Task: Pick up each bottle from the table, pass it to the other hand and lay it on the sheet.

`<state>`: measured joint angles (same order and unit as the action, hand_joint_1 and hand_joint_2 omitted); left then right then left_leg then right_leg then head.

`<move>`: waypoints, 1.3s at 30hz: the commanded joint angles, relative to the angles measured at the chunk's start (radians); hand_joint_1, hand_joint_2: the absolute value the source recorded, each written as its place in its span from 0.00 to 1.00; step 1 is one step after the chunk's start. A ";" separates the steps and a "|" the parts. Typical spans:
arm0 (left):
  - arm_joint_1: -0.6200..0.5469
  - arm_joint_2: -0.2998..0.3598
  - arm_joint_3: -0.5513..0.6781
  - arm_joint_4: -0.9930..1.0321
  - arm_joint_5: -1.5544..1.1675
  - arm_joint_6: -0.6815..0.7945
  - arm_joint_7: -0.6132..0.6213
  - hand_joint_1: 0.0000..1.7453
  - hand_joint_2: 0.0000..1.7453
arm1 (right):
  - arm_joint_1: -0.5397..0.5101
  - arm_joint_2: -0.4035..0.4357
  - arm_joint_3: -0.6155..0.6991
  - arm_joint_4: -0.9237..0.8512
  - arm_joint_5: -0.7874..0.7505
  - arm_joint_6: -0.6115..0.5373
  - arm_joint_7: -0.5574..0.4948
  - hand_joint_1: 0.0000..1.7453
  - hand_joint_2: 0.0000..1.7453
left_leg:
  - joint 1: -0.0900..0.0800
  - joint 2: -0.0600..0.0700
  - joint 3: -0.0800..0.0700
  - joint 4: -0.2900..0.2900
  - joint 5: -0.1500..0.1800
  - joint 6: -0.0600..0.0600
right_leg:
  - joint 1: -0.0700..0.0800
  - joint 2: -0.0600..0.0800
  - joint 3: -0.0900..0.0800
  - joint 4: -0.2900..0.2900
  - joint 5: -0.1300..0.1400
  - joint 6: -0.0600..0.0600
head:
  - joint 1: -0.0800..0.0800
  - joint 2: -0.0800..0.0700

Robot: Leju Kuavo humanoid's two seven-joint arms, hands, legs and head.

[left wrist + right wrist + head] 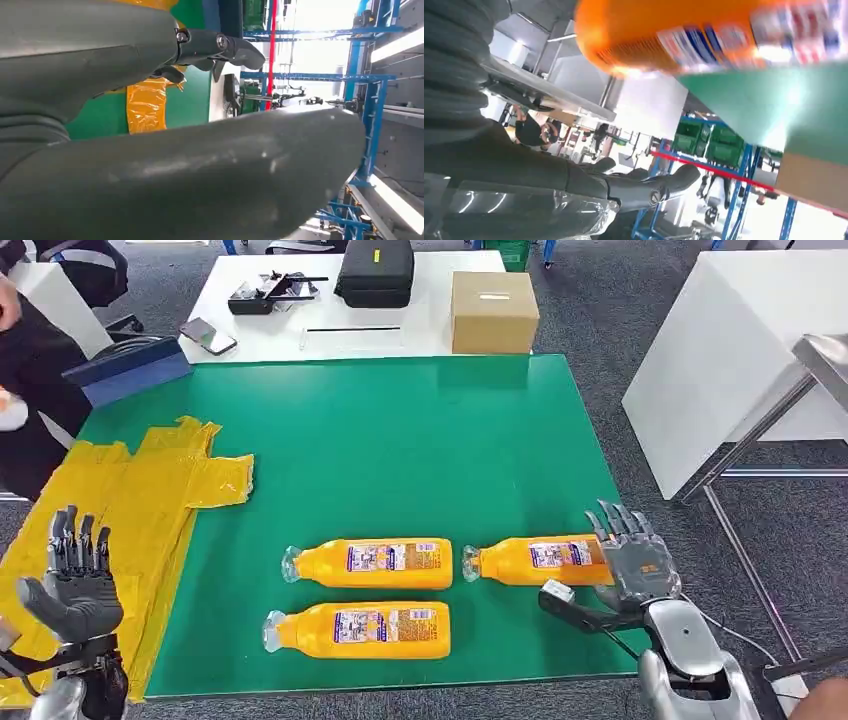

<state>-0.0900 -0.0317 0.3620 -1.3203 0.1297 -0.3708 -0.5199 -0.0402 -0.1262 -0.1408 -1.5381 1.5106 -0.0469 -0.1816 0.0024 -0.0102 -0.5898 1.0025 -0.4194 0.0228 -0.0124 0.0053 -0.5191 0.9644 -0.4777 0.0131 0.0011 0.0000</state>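
Lower right of the head view, the right hand (632,558) sat at the base end of the right-most bottle (535,560), fingers spread and pointing up-frame, thumb out toward frame left below the bottle; whether it touched the bottle, can't tell. It gripped nothing. Lower left, the left hand (72,585) hung over the yellow sheet (150,500), fingers apart, w/ nothing in it. Two more bottles lay on their sides on the green mat (400,440) at bottom centre: the upper bottle (370,563) and, just below it, the lower bottle (358,629), caps toward frame left. Sheet lay crumpled along the mat's left edge, well apart from the bottles. Right wrist view gave what the head view couldn't: orange bottle base close at upper frame, blurred, clear of the fingers (649,187). Left wrist view showed the fingers (225,47) apart, sheet beyond.
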 commanded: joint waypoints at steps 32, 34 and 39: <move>-0.181 -0.002 -0.047 0.247 -0.021 -0.005 -0.011 0.00 0.00 | -0.031 0.174 -0.163 -0.007 0.048 0.128 -0.126 0.00 1.00 | 0.000 0.000 0.001 -0.001 0.000 -0.001 | 0.000 -0.002 0.001 -0.001 0.000 -0.001 | 0.000 0.000; -0.186 -0.006 -0.048 0.260 -0.026 -0.005 -0.015 0.00 0.00 | -0.035 0.175 -0.156 0.026 0.060 0.149 -0.115 0.00 1.00 | 0.000 0.000 0.002 -0.001 0.000 -0.002 | 0.000 -0.001 0.002 -0.002 0.000 -0.001 | 0.000 0.000; -0.200 -0.001 -0.055 0.292 -0.030 -0.008 -0.027 0.00 0.00 | -0.039 0.151 -0.139 0.101 0.060 0.165 -0.094 0.00 1.00 | 0.000 0.000 0.001 -0.001 0.000 -0.001 | 0.000 -0.001 0.001 -0.001 0.001 -0.001 | 0.000 0.000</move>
<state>-0.2381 -0.0347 0.3140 -1.1448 0.1057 -0.3758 -0.5367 -0.0498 0.0343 -0.2876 -1.5953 1.5469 0.0931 -0.2949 0.0023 -0.0102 -0.5902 1.0027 -0.4194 0.0228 -0.0125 0.0051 -0.5198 0.9643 -0.4777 0.0131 0.0011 0.0000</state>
